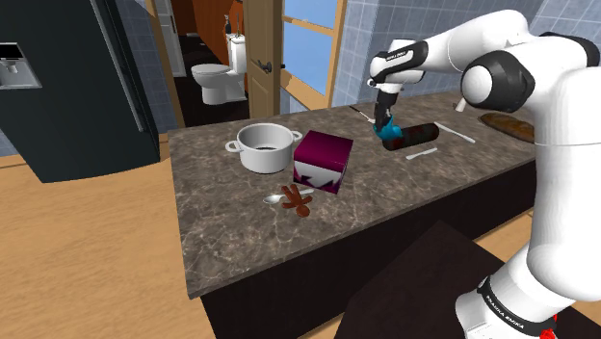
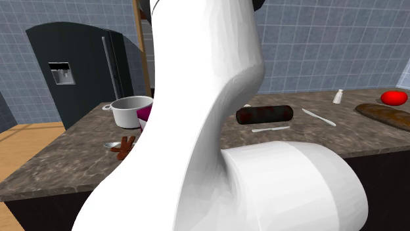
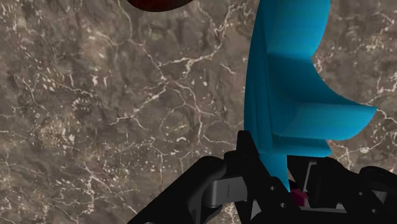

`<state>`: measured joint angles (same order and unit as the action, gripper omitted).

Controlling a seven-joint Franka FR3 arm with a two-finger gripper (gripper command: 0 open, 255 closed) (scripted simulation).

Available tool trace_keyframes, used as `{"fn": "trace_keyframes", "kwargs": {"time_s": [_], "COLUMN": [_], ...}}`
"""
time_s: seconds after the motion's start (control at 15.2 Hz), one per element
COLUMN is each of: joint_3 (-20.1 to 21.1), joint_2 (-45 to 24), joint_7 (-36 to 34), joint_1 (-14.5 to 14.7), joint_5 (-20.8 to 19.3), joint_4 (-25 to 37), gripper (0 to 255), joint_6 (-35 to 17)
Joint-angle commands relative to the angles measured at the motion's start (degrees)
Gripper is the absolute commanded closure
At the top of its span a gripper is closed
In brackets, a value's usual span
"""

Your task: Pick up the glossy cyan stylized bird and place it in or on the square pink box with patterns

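Lettering on the arm's black band (image 1: 508, 301) is illegible.

The wrist view's edge cuts off the bird (image 3: 286, 76).

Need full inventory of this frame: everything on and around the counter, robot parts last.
glossy cyan stylized bird: 1, cyan, clasped in the gripper over the counter
square pink box with white patterns: 1, magenta, mid-counter
round white pot: 1, white, beside the box
brown figure: 1, brown, in front of the box
spoon: 1, grey, by the figure
dark cylinder: 1, lying by the bird
white utensils: 2, near the cylinder
bread loaf: 1, brown, counter's far end
red round thing: 1, by the wall
shaker: 1, white
marble counter: 1, brown
fridge: 1, black
toilet: 1, white, through the doorway
arm: 1, white
gripper: 1, black
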<state>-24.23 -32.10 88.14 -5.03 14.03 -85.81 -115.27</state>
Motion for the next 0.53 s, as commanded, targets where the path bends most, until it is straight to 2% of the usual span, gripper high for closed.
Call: {"fn": "trace_keyframes", "kwargs": {"time_s": [0.0, 0.46], "joint_3": [-0.13, -0.57], "joint_2": [0.23, 1.65], "joint_7": [-0.09, -0.64], "joint_1": [-0.14, -0.21], "joint_5": [-0.18, -0.94], "joint_4": [1.23, 4.52], "gripper": [255, 255], "joint_6": [1.44, 6.02]}}
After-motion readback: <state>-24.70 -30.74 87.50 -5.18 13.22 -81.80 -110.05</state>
